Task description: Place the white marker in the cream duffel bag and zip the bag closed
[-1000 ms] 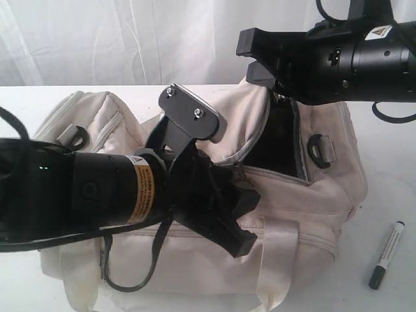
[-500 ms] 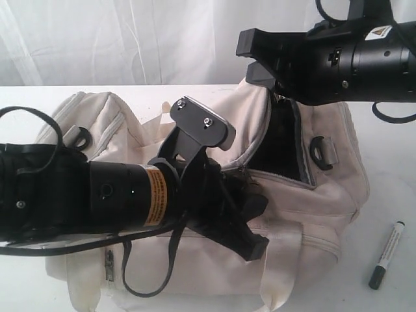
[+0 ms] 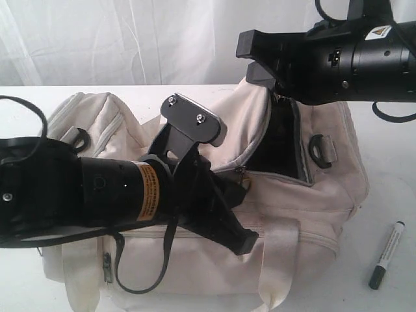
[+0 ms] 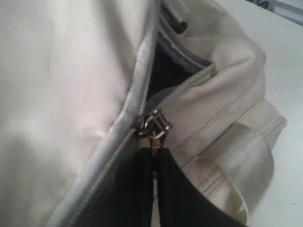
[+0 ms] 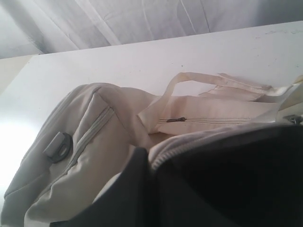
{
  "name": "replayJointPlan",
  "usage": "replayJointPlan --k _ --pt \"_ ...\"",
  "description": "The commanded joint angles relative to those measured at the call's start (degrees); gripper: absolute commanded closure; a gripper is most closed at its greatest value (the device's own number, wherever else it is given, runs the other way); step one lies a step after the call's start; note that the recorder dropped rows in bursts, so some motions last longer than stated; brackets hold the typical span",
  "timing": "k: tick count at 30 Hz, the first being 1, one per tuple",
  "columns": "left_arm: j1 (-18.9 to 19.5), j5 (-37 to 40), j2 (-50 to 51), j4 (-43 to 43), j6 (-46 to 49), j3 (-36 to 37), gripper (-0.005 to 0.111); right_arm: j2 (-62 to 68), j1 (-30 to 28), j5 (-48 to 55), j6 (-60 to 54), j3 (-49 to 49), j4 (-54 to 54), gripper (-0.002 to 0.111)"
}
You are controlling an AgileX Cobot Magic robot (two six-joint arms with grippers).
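Left wrist view gives me the clearest read. My left gripper (image 4: pixel 155 155) is closed right down, with the small metal zip pull (image 4: pixel 154 138) pinched between its fingertips. The main zip of the cream duffel bag (image 3: pixel 312 195) gapes open just beyond them. My right gripper (image 3: pixel 255 58) is also closed. It seems to have the rim of the opening nipped and lifted, because the fabric rises to meet it.

The white marker (image 3: pixel 387 255) isn't in the bag. It lies flat on the table (image 3: pixel 398 175), outside the bag's end and well apart from both grippers, on the right gripper's side and lower than it.

I expect the marker to be light and stiff, with a smooth round barrel that will roll or squirt out if I pinch it off-centre. I'd take it across the middle of the barrel, fingers square to its length and clear of the dark cap.

The bag is the awkward part. It's soft and slack, so it will fold and drag rather than resist. The zip should only run if the other gripper keeps the rim taut. The pull is small and slick, so I'd draw it along the line of the teeth, gently, or it could slip from the pads.
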Motion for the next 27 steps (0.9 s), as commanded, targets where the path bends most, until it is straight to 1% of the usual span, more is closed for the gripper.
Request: replayJointPlan --k 1,8,13,19,23,27 --pt "0.1 9.2 -4.7 0.0 -1.0 0.1 0.107 -0.6 -0.4 -2.3 -1.0 -0.6 0.0 0.108" --pt "0.1 14.2 -13.1 -0.2 -2.0 3.7 0.107 -0.6 -0.4 -3.1 -2.5 -0.6 -0.1 0.108" --pt "0.1 15.7 -18.0 -0.7 -2.0 5.7 0.107 -0.5 -0.4 -3.9 -2.5 -0.6 -0.3 0.108" --pt "0.1 16.8 -21.2 -2.1 -2.1 7.3 0.107 -0.4 -0.5 -5.2 -2.5 -0.6 -6.1 0.108" --pt "0.1 18.4 -21.9 -2.7 -2.1 7.4 0.107 -0.2 -3.0 -4.6 -2.5 -0.6 -7.5 0.108" --pt "0.1 19.4 -22.8 -2.8 -2.1 7.4 0.107 -0.2 -7.2 -3.0 -2.5 -0.6 -8.2 0.108"
